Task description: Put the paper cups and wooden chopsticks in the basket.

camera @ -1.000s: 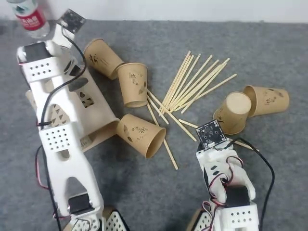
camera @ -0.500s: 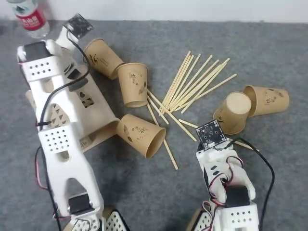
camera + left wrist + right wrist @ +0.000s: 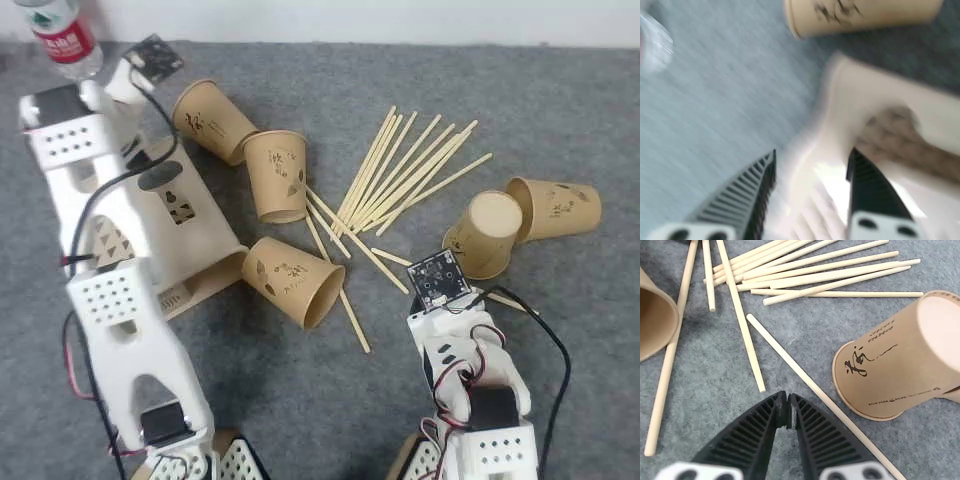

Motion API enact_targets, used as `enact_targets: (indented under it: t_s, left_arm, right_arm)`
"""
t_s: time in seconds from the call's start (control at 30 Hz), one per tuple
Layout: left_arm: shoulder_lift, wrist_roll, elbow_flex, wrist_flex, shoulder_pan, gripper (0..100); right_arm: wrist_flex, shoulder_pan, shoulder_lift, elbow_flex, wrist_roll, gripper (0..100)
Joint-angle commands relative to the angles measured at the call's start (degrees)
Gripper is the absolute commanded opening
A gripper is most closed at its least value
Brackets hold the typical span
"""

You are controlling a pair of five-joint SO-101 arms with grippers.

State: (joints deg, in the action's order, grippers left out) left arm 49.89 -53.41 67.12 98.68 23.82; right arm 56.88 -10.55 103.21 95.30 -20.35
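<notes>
Right gripper (image 3: 788, 410): jaws closed tip to tip and empty, well apart from the basket (image 3: 205, 240), over stray chopsticks (image 3: 400, 180). Near cup (image 3: 292, 280) lies on its side, touching the basket's near corner. Chopstick fan sits between the basket and the cup pair (image 3: 520, 220), which is farthest from it. Two side cups (image 3: 245, 150) lie just beside the basket. Left gripper (image 3: 810, 160): jaws wide apart over the basket's far end. That view is blurred, so can't tell contact. Bottle (image 3: 62, 35) is beyond the basket.

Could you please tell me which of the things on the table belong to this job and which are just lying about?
Belong to the job: paper cups, wooden chopsticks, basket.
Just lying about: plastic bottle.
</notes>
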Motion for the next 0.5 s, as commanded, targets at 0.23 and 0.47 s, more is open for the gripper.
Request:
enact_targets:
  t_s: [0.23,0.47]
  left_arm:
    - [-17.32,-1.41,-22.02,-2.81,-2.73,24]
    - [-17.32,1.41,-21.58,-9.05,-3.34,24]
  right_arm:
    - [0.31,-1.45,0.75,1.05,-0.70,0.8]
    - [0.31,-1.54,0.75,1.05,-0.70,0.9]
